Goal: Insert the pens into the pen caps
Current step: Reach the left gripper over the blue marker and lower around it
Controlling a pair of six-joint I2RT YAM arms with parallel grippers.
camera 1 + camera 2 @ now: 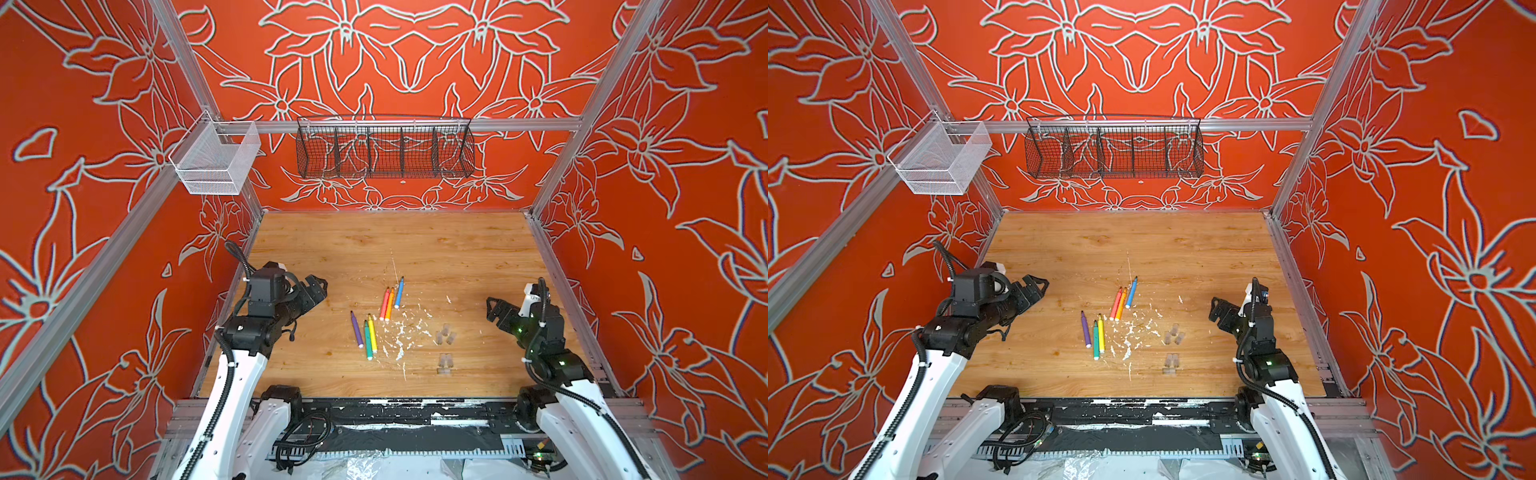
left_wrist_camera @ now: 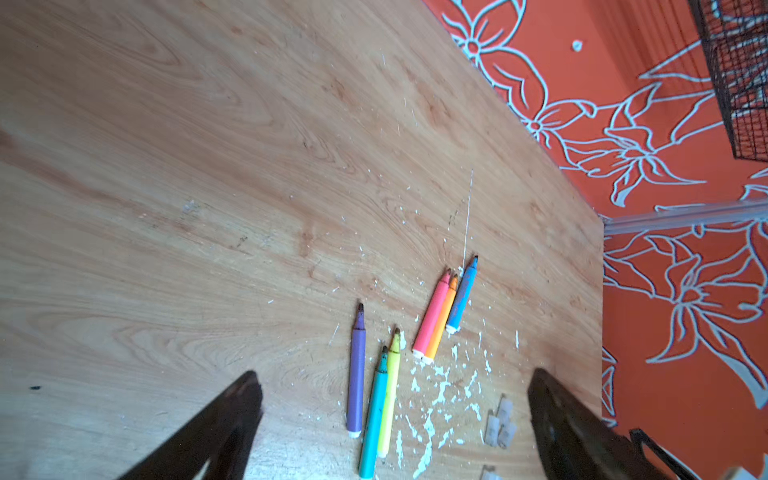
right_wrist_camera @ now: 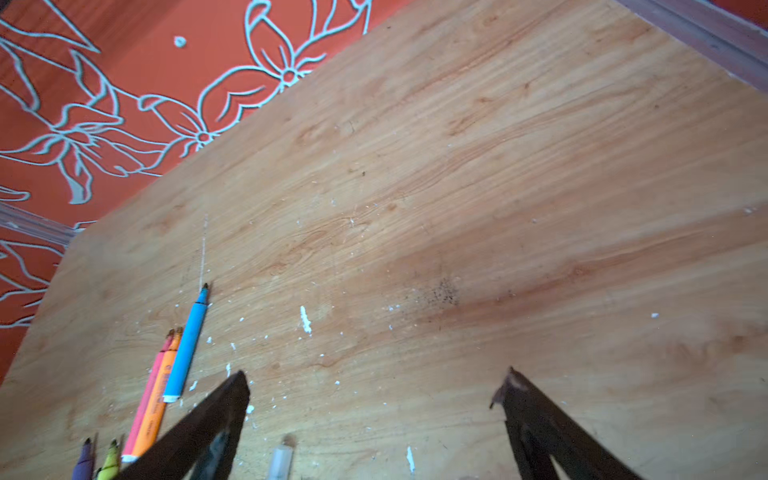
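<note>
Left gripper (image 1: 318, 289), at the lower left of a top view, and right gripper (image 1: 491, 309), at the lower right, both stand spread wide and hold nothing. 6 pens (image 1: 390, 304) lie on the bench (image 1: 374, 241) in the lower middle, in 2 groups of 3. Clear caps (image 1: 445, 331) sit in 2 clusters just right of them, among white flecks (image 1: 401, 332). Pens look light, stiff and apt to roll, so grasp mid-barrel. Caps look tiny and slick, so pinch near the closed end.

Bare table (image 1: 457, 249) rings the pens (image 1: 389, 304), pen caps (image 1: 445, 331) and white flecks (image 1: 400, 332).
</note>
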